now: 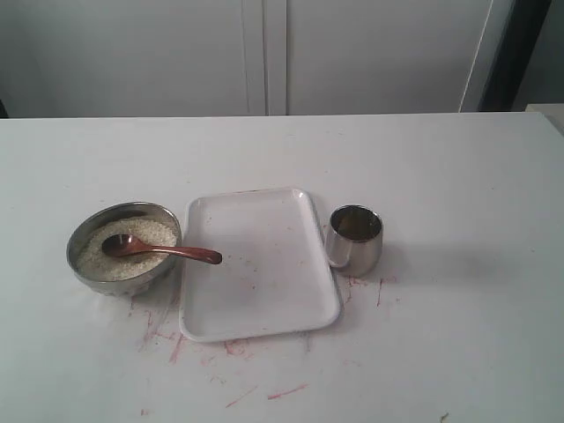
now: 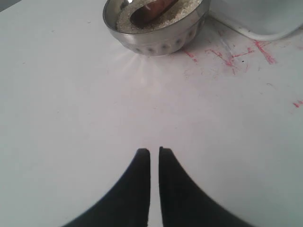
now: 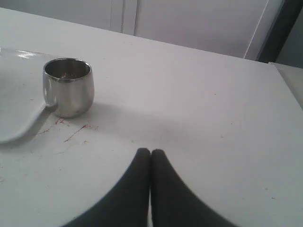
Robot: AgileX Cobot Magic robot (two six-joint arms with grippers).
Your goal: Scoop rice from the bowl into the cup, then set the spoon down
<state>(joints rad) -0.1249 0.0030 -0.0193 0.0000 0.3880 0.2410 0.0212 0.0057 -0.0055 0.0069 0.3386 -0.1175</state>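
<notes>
The steel bowl [image 1: 85, 267] stands at the left of the table, full of rice [image 1: 154, 233]. The reddish-brown spoon [image 1: 159, 250] lies in it, scoop on the grains, handle sticking out over the rim toward the tray. The steel cup [image 1: 355, 238] stands right of the tray. Neither arm shows in the exterior view. My left gripper [image 2: 155, 151] is slightly open and empty, well short of the bowl [image 2: 156, 35], where the spoon [image 2: 151, 10] shows in the rice [image 2: 184, 10]. My right gripper [image 3: 151, 152] is shut with nothing in it, apart from the cup [image 3: 68, 87].
A flat white rectangular tray [image 1: 264, 300] lies between bowl and cup; its edge shows in both wrist views [image 2: 265, 19] [image 3: 14, 109]. Red marks [image 1: 176, 339] stain the white table near the tray's front. White cabinet doors [image 1: 264, 53] stand behind the table.
</notes>
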